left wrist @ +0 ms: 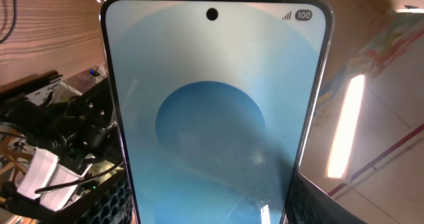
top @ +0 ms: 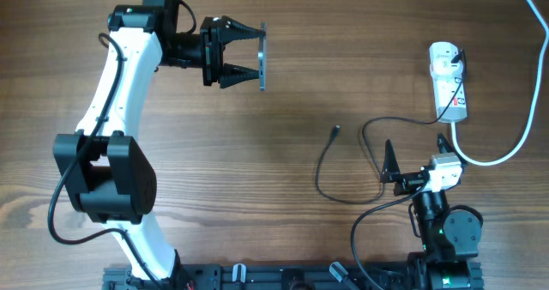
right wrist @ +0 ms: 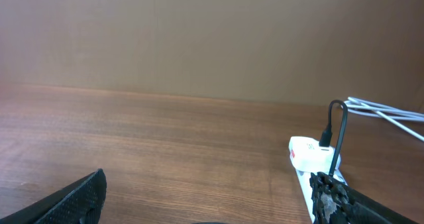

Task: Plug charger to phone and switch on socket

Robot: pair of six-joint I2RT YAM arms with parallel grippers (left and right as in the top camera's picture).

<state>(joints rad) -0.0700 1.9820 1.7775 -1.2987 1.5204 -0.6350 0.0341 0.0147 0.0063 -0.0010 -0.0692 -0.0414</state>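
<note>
Black charger tip point(top: 336, 132) is seen ungrasped, left of the socket point(top: 448, 82). Phone point(left wrist: 212, 118) is clamped in left tool point(top: 256, 57). Right tool point(top: 416, 153), spread wide and empty, is judged due to fetch the tip.

Above the black base rail point(top: 283, 277) at its left end: left arm point(top: 111, 75) of white tubular links with bulky black joint housings, and a thin black cable looping beside the lowest one. At the rail's right end: squat black right arm point(top: 446, 226), small white block on top, tiny green light. Black textured wedge fingers point(right wrist: 73, 201).
</note>
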